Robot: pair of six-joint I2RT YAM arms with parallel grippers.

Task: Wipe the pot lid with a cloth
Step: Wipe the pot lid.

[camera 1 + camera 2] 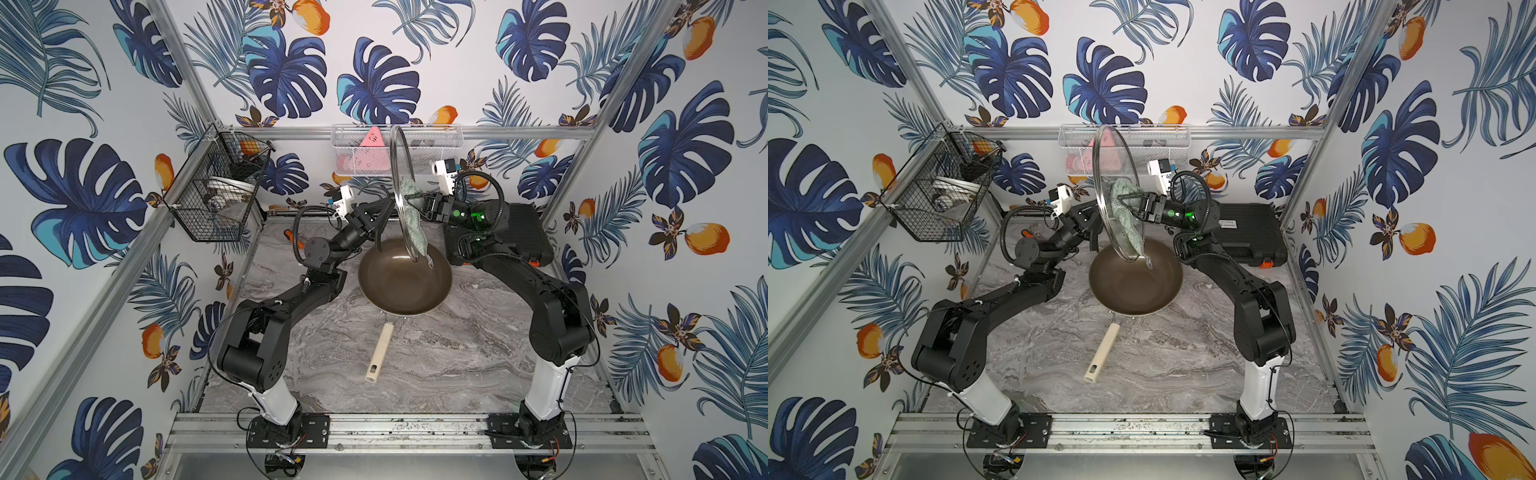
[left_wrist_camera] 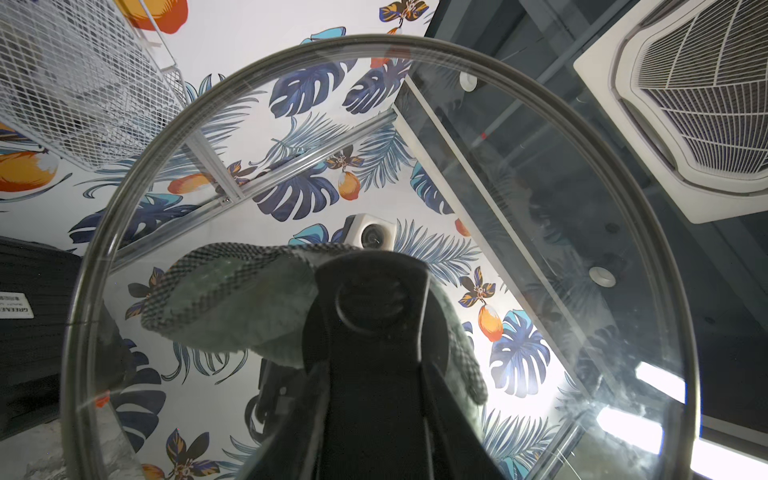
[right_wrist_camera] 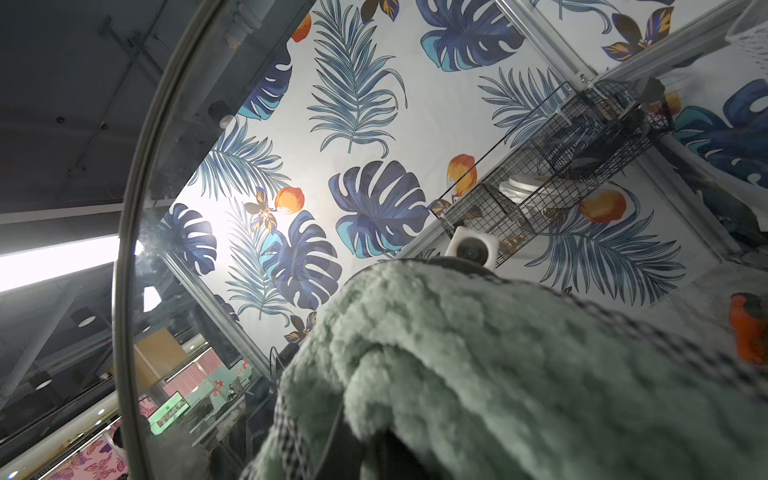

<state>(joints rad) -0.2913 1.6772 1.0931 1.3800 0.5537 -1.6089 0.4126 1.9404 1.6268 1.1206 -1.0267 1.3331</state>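
In both top views the pot lid point(image 1: 400, 166) point(image 1: 1106, 166) stands on edge over the frying pan point(image 1: 405, 286), long axis near vertical, faces turned sideways. The left gripper point(image 1: 384, 207) clamps its handle. The right gripper point(image 1: 424, 203), fully closed, pinches the cloth point(image 1: 417, 226) against the far face.

Left wrist: jaws partway closed astride the black handle point(image 2: 374, 316), cloth point(image 2: 232, 291) behind glass.

Right wrist: cloth point(image 3: 457, 353) bunched on the glass, hiding the jaws.
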